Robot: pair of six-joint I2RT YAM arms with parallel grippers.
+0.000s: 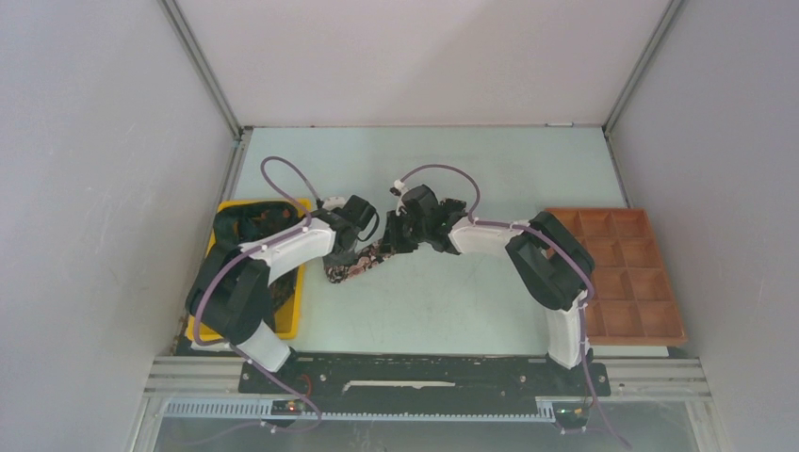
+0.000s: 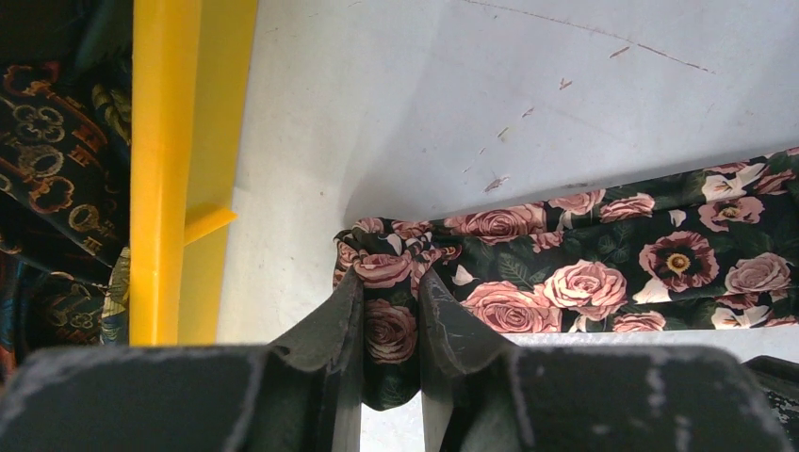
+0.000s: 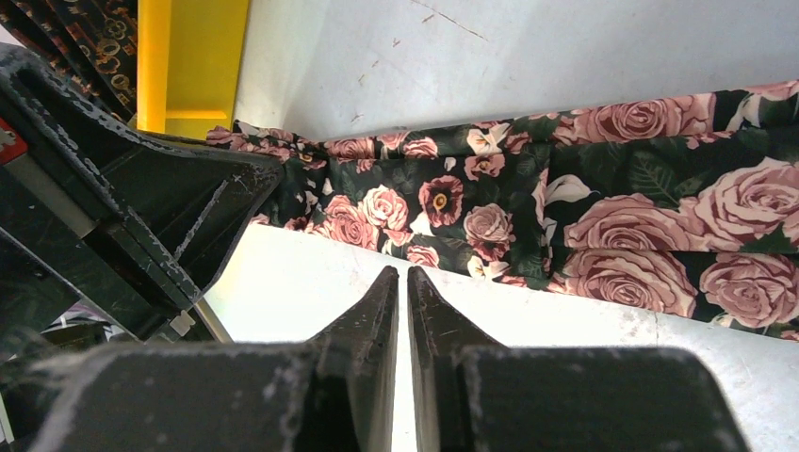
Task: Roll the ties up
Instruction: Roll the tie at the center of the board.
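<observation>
A black tie [image 1: 350, 267] printed with pink roses lies on the table between the two arms. In the left wrist view it [image 2: 603, 254] runs off to the right, and my left gripper [image 2: 391, 282] is shut on its bunched end, a fold of cloth hanging between the fingers. In the right wrist view my right gripper [image 3: 398, 273] hovers just in front of the tie [image 3: 565, 217]. Its jaws are all but together with nothing between them. From above, the left gripper [image 1: 363, 247] and right gripper [image 1: 400, 235] stand close together over the tie.
A yellow bin [image 1: 292, 301] at the left holds other dark patterned ties [image 2: 47, 141]; its wall [image 2: 165, 169] is right beside the held end. A brown compartment tray [image 1: 617, 273] sits at the right. The left gripper's body [image 3: 141, 207] fills the left of the right wrist view.
</observation>
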